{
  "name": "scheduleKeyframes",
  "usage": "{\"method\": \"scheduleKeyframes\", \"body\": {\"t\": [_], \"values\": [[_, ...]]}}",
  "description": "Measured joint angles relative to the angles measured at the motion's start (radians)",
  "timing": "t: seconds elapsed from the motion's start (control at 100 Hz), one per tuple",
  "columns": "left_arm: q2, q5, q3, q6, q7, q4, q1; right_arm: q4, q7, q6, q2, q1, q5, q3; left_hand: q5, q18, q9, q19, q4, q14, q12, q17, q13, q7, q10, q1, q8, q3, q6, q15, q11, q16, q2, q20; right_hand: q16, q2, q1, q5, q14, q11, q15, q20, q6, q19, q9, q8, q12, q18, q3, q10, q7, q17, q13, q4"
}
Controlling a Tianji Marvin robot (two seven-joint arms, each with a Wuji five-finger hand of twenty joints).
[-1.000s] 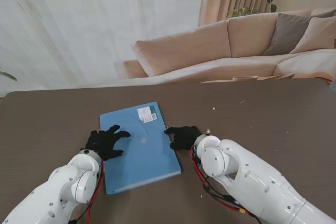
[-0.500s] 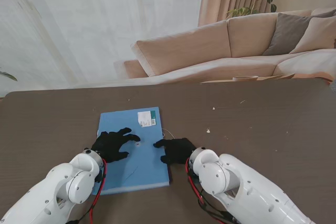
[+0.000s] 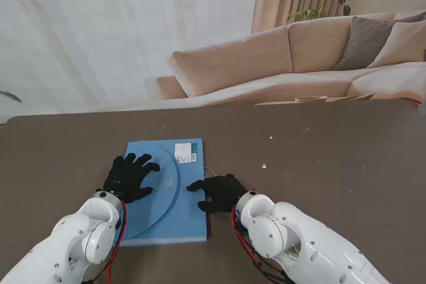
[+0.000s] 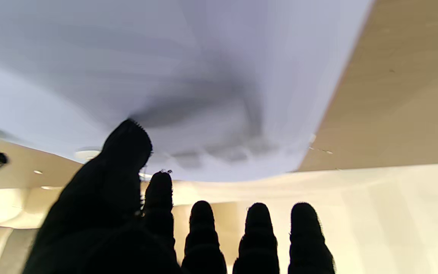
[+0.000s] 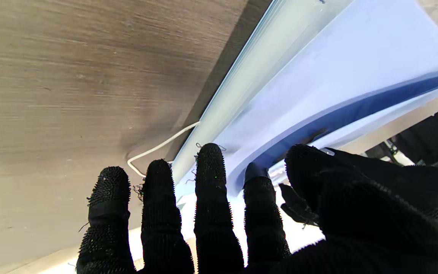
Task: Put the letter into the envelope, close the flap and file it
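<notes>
Behind the dark brown wooden desk [image 3: 333, 157] stands a beige sofa, and on the desk near me lies the flat light-blue envelope [image 3: 186, 221] with its rounded flap [image 3: 163, 191] folded over. The left hand [image 3: 128, 177] lies spread and flat on the flap, gripping nothing; the right hand [image 3: 216, 192] rests open-fingered at the envelope's right edge, index finger short of the flap's rim. Closing well likely means pinning the body while smoothing the flap toward its white string [image 5: 158, 146].
</notes>
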Motion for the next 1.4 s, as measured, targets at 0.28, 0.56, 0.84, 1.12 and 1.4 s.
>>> {"method": "scheduleKeyframes", "body": {"t": [0.28, 0.56, 0.84, 1.12, 1.4], "values": [[-0.008, 0.074, -0.015, 0.229, -0.111, -0.024, -0.001, 0.003, 0.000, 0.004, 0.000, 0.005, 0.019, 0.001, -0.025, 0.054, -0.016, -0.131, 0.000, 0.146, -0.089, 0.097, 0.129, -0.376, 0.012, -0.016, -0.145, -0.260, -0.034, -0.020, -0.055, -0.015, 0.066, 0.035, 0.004, 0.002, 0.001, 0.000, 0.000, -0.001, 0.008, 0.001, -0.017, 0.000, 0.000, 0.012, 0.018, 0.000, -0.016, 0.000, 0.000, 0.000, -0.001, 0.000], [0.001, -0.131, -0.003, 0.273, -0.145, -0.001, -0.040, 0.016, -0.005, 0.003, -0.002, 0.007, 0.043, 0.003, -0.025, 0.089, 0.004, -0.120, 0.000, 0.169, -0.046, 0.207, 0.270, -0.407, 0.055, -0.025, -0.103, -0.328, -0.032, 0.109, 0.034, -0.013, 0.116, 0.001, 0.004, 0.002, 0.001, 0.000, 0.002, -0.087, 0.008, 0.011, -0.017, 0.000, 0.005, 0.024, -0.024, 0.000, -0.017, 0.003, -0.008, 0.000, -0.002, 0.000], [-0.018, -0.337, -0.003, 0.260, -0.064, 0.034, -0.043, 0.029, 0.000, 0.003, -0.006, 0.008, 0.093, 0.015, -0.025, 0.110, 0.004, -0.083, 0.000, 0.171, -0.051, 0.227, 0.266, -0.360, 0.061, 0.025, -0.036, -0.323, -0.041, 0.177, 0.055, -0.013, 0.116, 0.001, -0.047, 0.000, 0.001, 0.000, 0.015, -0.337, -0.067, 0.011, 0.007, 0.000, 0.095, 0.025, -0.269, 0.003, 0.000, 0.055, -0.013, 0.019, 0.021, 0.000], [-0.018, -0.356, -0.006, 0.094, -0.049, 0.058, -0.037, 0.059, 0.007, -0.016, -0.005, 0.031, 0.139, -0.007, -0.025, 0.113, 0.004, 0.160, 0.000, 0.204, -0.014, 0.176, 0.171, -0.127, 0.051, 0.036, -0.087, -0.080, -0.067, 0.184, 0.017, 0.025, 0.050, 0.077, -0.053, -0.007, 0.001, 0.014, 0.025, -0.302, -0.065, 0.011, 0.008, 0.009, 0.186, 0.025, -0.268, 0.013, 0.020, 0.153, -0.013, 0.041, 0.057, 0.000], [-0.004, -0.216, 0.041, 0.088, -0.056, 0.071, -0.053, 0.020, 0.004, -0.015, -0.005, 0.001, 0.038, 0.017, -0.025, 0.111, 0.004, 0.262, -0.015, 0.215, -0.012, 0.135, 0.172, -0.095, 0.051, -0.003, -0.089, -0.043, -0.068, 0.193, 0.017, 0.025, 0.053, 0.062, -0.008, -0.009, 0.001, 0.014, 0.023, -0.164, -0.003, 0.014, 0.008, 0.047, 0.095, 0.025, -0.168, 0.011, 0.002, 0.063, 0.003, 0.044, 0.073, -0.033]]}}
